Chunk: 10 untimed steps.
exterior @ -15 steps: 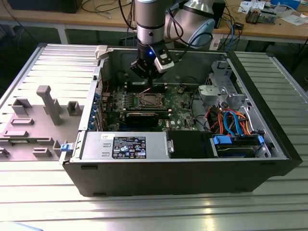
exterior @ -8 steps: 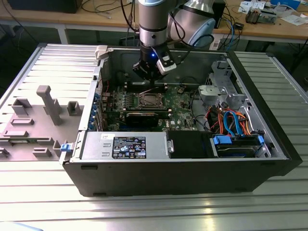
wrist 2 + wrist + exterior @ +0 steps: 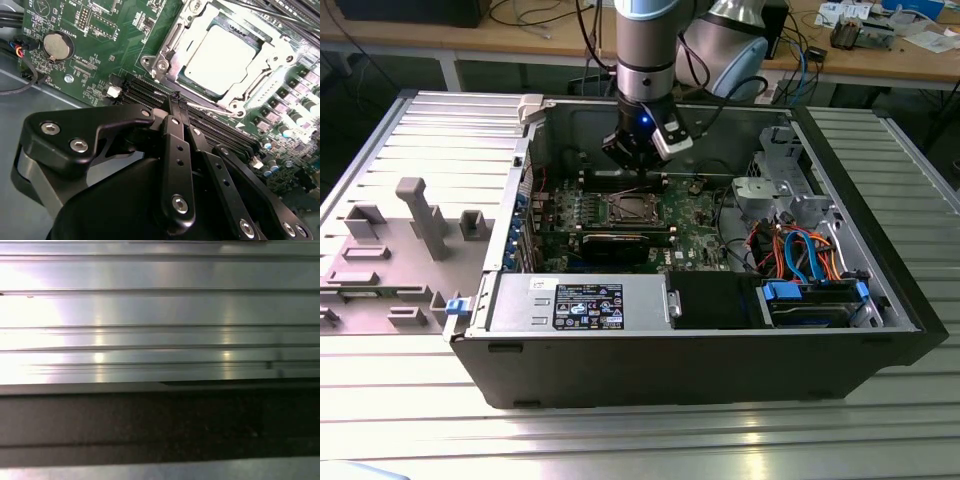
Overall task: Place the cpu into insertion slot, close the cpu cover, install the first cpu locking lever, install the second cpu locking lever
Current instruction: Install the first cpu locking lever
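Gripper [image 3: 638, 160] hangs inside the open computer case [image 3: 720, 365] in the exterior view, insertion slot [image 3: 627, 208] just below it. In the second wrist view, its fingers [image 3: 173, 145] are pressed together; the cpu [image 3: 220, 62] sits just beyond the fingertips, with the cpu cover [image 3: 270, 65] down around it. The first wrist view shows the ribbed metal table [image 3: 160, 310].

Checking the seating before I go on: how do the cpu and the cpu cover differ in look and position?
The cpu is a solid, dull grey square; the cpu cover is a shinier silver frame with a square window. The cpu shows through that window; the cpu cover lies around its edges. Both lie flat, square to each other.
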Each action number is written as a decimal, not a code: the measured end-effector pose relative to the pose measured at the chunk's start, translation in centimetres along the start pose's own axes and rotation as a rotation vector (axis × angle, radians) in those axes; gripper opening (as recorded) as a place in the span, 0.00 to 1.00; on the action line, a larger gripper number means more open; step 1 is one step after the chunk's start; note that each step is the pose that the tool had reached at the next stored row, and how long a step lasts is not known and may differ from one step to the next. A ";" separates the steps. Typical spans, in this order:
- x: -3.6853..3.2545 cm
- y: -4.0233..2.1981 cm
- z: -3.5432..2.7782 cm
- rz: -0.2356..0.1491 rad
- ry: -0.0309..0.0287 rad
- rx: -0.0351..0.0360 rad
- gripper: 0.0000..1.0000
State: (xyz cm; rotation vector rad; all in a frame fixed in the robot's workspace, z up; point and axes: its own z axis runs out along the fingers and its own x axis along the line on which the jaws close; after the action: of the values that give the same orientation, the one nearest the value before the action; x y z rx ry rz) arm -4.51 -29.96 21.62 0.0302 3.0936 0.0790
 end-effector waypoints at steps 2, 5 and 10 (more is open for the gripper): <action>-0.08 -0.01 0.26 0.000 0.0001 0.0000 0.11; -0.33 -0.03 0.76 0.000 0.0007 0.0000 0.11; -0.48 -0.03 0.90 0.000 0.0014 -0.0001 0.11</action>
State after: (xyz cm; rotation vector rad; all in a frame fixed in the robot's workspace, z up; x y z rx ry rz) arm -3.99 -29.96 20.75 0.0303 3.0950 0.0791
